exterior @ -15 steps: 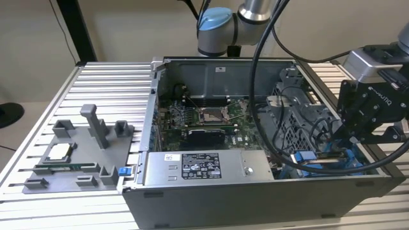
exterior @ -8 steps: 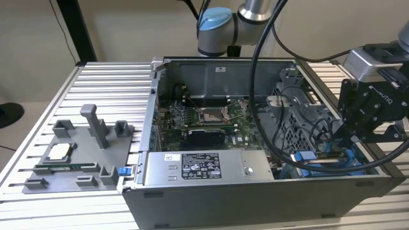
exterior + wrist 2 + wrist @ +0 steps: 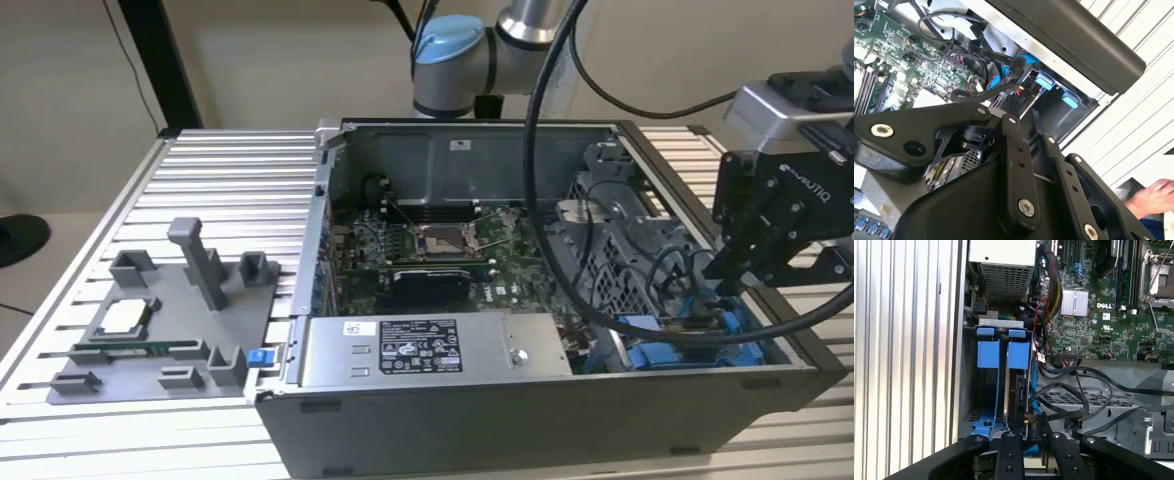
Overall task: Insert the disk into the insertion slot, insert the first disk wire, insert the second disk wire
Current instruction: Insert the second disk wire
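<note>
The disk [image 3: 1017, 390] sits edge-on in the insertion slot [image 3: 999, 322], just ahead of the gripper [image 3: 1032, 434], so insertion is judged complete. The gripper is at the disk's connector edge among black wires [image 3: 1074, 395]; it is not clamped on one, but whether either wire is seated cannot be told. The open computer case [image 3: 534, 420] lies on a slatted table [image 3: 227, 170].
</note>
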You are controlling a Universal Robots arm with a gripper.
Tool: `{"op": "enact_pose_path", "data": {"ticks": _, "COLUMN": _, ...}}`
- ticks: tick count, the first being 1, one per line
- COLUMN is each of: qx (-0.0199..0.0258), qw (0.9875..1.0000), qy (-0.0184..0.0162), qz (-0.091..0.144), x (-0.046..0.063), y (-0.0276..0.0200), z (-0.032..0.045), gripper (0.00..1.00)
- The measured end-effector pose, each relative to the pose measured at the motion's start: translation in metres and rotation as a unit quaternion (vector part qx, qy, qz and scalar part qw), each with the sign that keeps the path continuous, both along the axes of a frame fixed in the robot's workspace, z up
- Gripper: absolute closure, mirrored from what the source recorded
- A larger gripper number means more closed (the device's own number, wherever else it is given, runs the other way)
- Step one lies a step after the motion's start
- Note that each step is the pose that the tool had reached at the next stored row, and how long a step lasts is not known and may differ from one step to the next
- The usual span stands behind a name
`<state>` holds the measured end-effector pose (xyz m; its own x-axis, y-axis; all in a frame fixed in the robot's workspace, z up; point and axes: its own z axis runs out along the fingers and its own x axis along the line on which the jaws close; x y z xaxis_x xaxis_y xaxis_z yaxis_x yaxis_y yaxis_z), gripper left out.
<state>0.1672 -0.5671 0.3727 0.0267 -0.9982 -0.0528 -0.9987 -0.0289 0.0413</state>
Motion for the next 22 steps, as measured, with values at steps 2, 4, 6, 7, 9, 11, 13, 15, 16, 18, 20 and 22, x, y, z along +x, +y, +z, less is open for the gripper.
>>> {"op": "enact_pose_path", "data": {"ticks": 2, "qx": 0.0001, "qw": 1.0, "qy": 0.0, "qz": 0.0, "x": 0.0, "y": -0.0001, "z": 0.0018, "gripper": 0.0}}
{"op": "enact_pose_path", "data": {"ticks": 4, "qx": 0.0001, "qw": 1.0, "qy": 0.0, "qz": 0.0, "x": 0.002, "y": 0.0, "z": 0.003, "gripper": 0.0}}
{"op": "enact_pose_path", "data": {"ticks": 6, "qx": -0.0001, "qw": 1.0, "qy": 0.0, "qz": 0.0, "x": 0.004, "y": 0.0002, "z": 0.004, "gripper": 0.0}}
{"op": "enact_pose_path", "data": {"ticks": 7, "qx": 0.0, "qw": 1.0, "qy": 0.0, "qz": 0.0, "x": 0.005, "y": 0.0003, "z": 0.0042, "gripper": 0.0}}
{"op": "enact_pose_path", "data": {"ticks": 9, "qx": 0.0, "qw": 1.0, "qy": 0.0, "qz": 0.0, "x": 0.008, "y": 0.0006, "z": 0.0047, "gripper": 0.0}}
{"op": "enact_pose_path", "data": {"ticks": 11, "qx": 0.0, "qw": 1.0, "qy": 0.0, "qz": 0.0, "x": 0.012, "y": 0.0008, "z": 0.0051, "gripper": 0.0}}
{"op": "enact_pose_path", "data": {"ticks": 13, "qx": 0.0, "qw": 1.0, "qy": 0.0, "qz": 0.0, "x": 0.016, "y": 0.001, "z": 0.0052, "gripper": 0.0}}
{"op": "enact_pose_path", "data": {"ticks": 15, "qx": 0.0, "qw": 1.0, "qy": 0.0, "qz": 0.0, "x": 0.02, "y": 0.0011, "z": 0.0052, "gripper": 0.0}}
{"op": "enact_pose_path", "data": {"ticks": 16, "qx": 0.0, "qw": 1.0, "qy": 0.0, "qz": 0.0, "x": 0.023, "y": 0.0012, "z": 0.0053, "gripper": 0.0}}
{"op": "enact_pose_path", "data": {"ticks": 18, "qx": 0.0, "qw": 1.0, "qy": 0.0, "qz": 0.0, "x": 0.027, "y": 0.0013, "z": 0.0053, "gripper": 0.0}}
{"op": "enact_pose_path", "data": {"ticks": 20, "qx": 0.0, "qw": 1.0, "qy": 0.0, "qz": 0.0, "x": 0.031, "y": 0.0014, "z": 0.0053, "gripper": 0.0}}
{"op": "enact_pose_path", "data": {"ticks": 22, "qx": 0.0, "qw": 1.0, "qy": 0.0, "qz": 0.0, "x": 0.035, "y": 0.0019, "z": 0.0054, "gripper": 0.0}}
